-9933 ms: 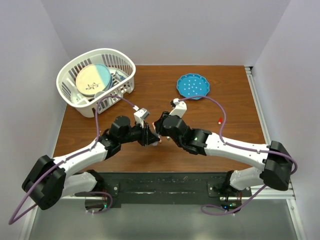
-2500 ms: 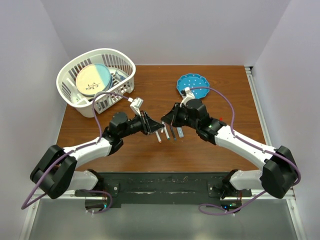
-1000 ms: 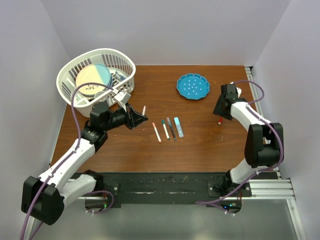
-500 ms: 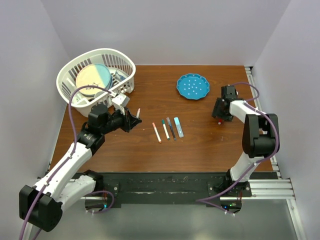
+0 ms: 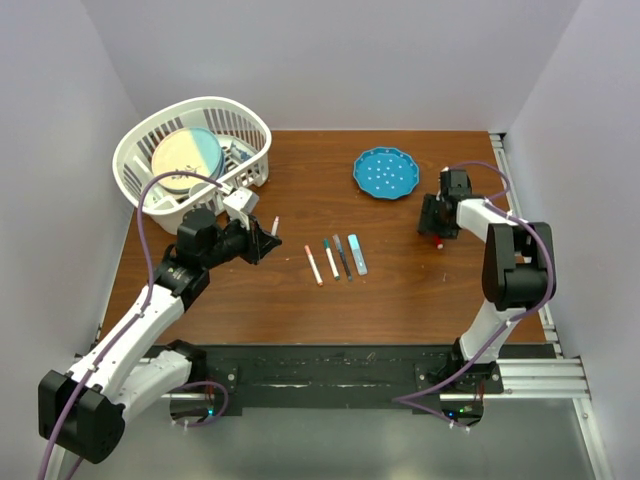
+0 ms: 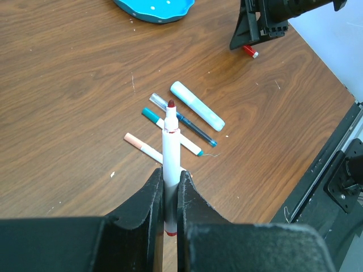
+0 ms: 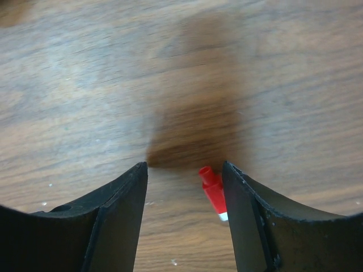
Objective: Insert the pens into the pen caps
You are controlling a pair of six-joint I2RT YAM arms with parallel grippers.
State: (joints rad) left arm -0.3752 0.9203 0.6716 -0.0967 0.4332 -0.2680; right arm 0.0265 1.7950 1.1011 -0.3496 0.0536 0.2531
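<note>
My left gripper [image 5: 268,238] is shut on a white pen with a red tip [image 6: 171,141] and holds it above the table, tip pointing away. Four pens lie side by side mid-table: salmon-tipped [image 5: 314,265], teal-tipped [image 5: 330,258], dark blue [image 5: 342,256] and thicker light blue [image 5: 357,254]. My right gripper [image 5: 432,226] is open and low over the table at the right. A small red pen cap [image 7: 214,191] lies between its fingers, close to the right finger [image 7: 249,209]. The cap also shows in the left wrist view [image 6: 250,52].
A white basket [image 5: 160,205] with a plate and other items stands at the back left. A blue dotted plate [image 5: 386,172] sits at the back, just left of my right gripper. The table's right edge [image 5: 512,215] is close to the right arm.
The right arm swung from the middle to the right side and lowered its open gripper around the red cap. The left gripper drew back left with the pen; it has hardly moved in the last half second.
</note>
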